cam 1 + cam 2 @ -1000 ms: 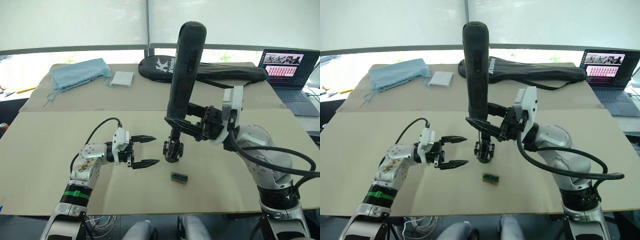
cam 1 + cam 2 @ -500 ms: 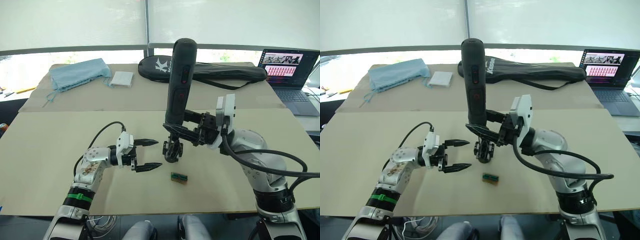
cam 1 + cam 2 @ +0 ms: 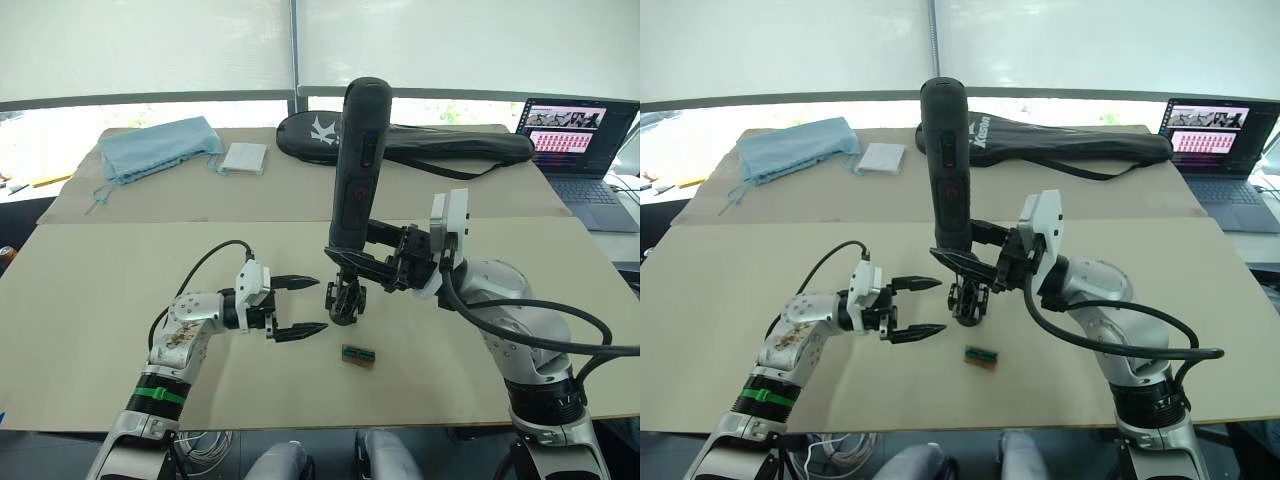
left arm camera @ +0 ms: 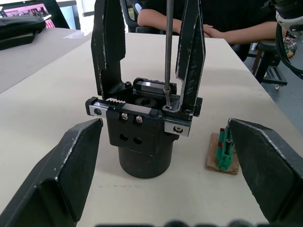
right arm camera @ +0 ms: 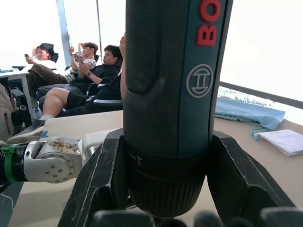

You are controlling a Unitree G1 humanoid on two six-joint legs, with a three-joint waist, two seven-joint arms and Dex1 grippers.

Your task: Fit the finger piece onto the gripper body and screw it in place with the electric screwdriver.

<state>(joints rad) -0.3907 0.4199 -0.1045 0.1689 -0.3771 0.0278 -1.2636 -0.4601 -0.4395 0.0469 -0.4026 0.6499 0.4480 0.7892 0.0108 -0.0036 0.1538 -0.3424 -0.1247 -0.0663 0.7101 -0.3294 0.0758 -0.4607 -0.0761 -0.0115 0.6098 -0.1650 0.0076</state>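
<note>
While the right gripper (image 3: 352, 262) holds the electric screwdriver (image 3: 356, 165) upright, its thin bit (image 4: 167, 47) touches a screw on top of the gripper body (image 4: 143, 130), which stands on the bench (image 3: 100, 300). Just beside it, the left gripper (image 3: 305, 305) waits, spread wide (nothing between its fingers).

We see the gripper body (image 3: 343, 300) standing on the table (image 3: 100, 300), just beyond the tips of the left gripper (image 3: 306, 305) and directly below the right gripper (image 3: 352, 263). The electric screwdriver (image 3: 356, 165) rises upright from the right gripper, its bit reaching down onto the gripper body. A small connector block (image 3: 358, 355) lies beside the left gripper's tips, nearer us than the body.
</note>
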